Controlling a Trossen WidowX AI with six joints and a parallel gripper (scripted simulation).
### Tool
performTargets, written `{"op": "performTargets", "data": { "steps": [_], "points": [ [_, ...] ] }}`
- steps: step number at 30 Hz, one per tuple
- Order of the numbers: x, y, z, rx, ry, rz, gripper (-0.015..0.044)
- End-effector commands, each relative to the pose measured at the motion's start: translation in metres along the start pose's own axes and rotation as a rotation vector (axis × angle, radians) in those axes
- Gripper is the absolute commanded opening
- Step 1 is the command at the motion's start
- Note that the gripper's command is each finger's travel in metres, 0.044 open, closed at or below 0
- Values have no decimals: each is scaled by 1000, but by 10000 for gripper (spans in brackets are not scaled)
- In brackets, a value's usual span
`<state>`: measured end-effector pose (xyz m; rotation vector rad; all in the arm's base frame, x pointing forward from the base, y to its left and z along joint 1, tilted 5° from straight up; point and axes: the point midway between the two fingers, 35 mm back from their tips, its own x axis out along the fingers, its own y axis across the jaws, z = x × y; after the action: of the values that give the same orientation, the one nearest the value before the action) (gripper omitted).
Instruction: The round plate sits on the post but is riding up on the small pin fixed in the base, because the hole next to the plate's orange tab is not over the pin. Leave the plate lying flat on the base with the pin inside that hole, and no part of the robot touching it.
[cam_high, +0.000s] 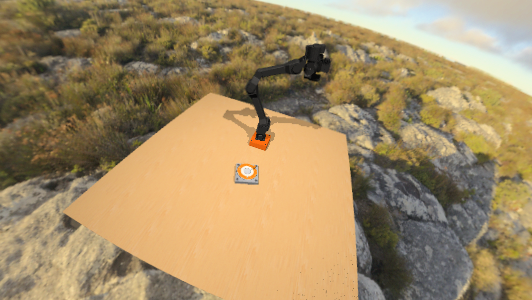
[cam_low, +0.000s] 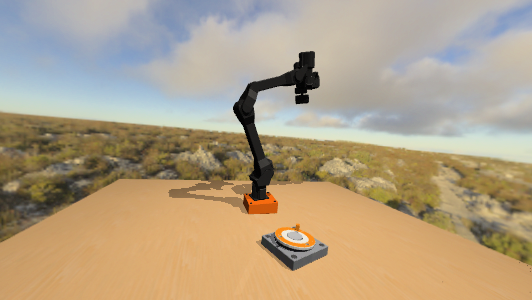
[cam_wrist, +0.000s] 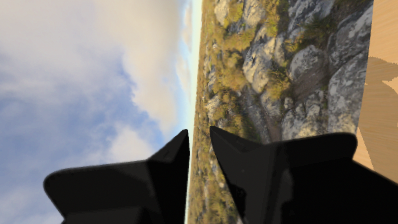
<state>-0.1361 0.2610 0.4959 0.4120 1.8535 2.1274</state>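
The arm (cam_low: 255, 145) rises at frame centre, elbow bent, forearm reaching right; the gripper (cam_wrist: 199, 137) hangs high, fingers nearly together, gripping nothing.

The table (cam_low: 125, 250) looks like light wood, fine grain, smooth matt finish. The base (cam_low: 295, 256) reads as dull grey metal, the plate (cam_low: 295, 238) as matt orange and white plastic with no real shine. Arm (cam_low: 255, 145) and gripper (cam_wrist: 200, 145) are plain black, kinda satin plastic-looking, sitting on an orange mount (cam_low: 260, 203) that's matt too.
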Motion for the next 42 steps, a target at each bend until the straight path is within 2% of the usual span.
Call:
{"op": "performTargets", "data": {
  "steps": [1,3,9,11,15,20,25,27,29,33,35,37,42],
  "points": [
    [-28,-44,60,41,-262,-102,0],
    [-37,-53,72,47,-318,-127,0],
    [-109,-114,134,96,-642,-304,0],
    [-123,-124,141,105,-690,-340,0],
    [-184,-168,160,155,-871,-495,0],
    [-247,-209,162,223,-1017,-658,0],
    [-322,-256,143,338,-1148,-868,0],
    [-336,-265,136,365,-1168,-911,0],
    [-371,-287,116,443,-1206,-1019,0],
    [-416,-315,76,576,-1230,-1172,0],
    [-427,-322,63,616,-1230,-1212,0],
    [-451,-339,27,724,-1215,-1306,0],
    [-477,-360,-34,909,-1147,-1428,0]
  ]
}}
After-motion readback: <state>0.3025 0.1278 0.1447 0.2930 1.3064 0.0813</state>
